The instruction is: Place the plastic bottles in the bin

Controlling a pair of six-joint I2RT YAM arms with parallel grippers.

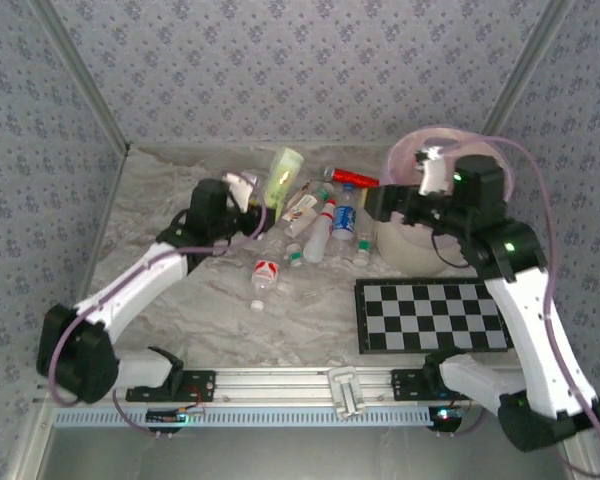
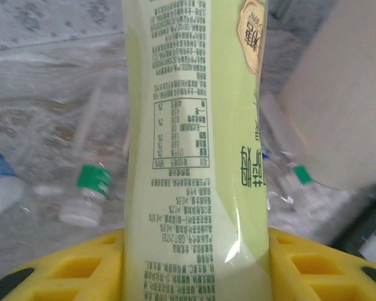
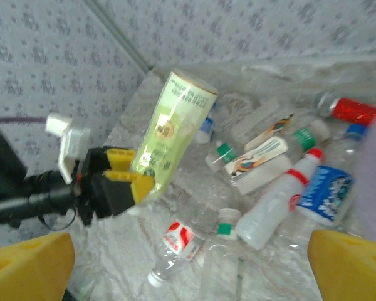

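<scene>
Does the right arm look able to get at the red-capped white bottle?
Probably yes: the right gripper is open, the red-capped white bottle lies uncovered, and the left gripper holds its green bottle aside.

Checkerboard [image 1: 433, 315] (flat), red tube [image 1: 354, 178]

The setting is a laboratory robot test cell. The left arm [image 1: 130, 290] and right arm [image 1: 528, 310] are bolted to an aluminium rail [image 1: 330, 385] at the edge of a marble-patterned table [image 1: 180, 300]. Patterned wall panels [image 1: 310, 70] enclose the workspace. A black-and-white checkerboard [image 1: 432, 314] lies flat on the table.
</scene>
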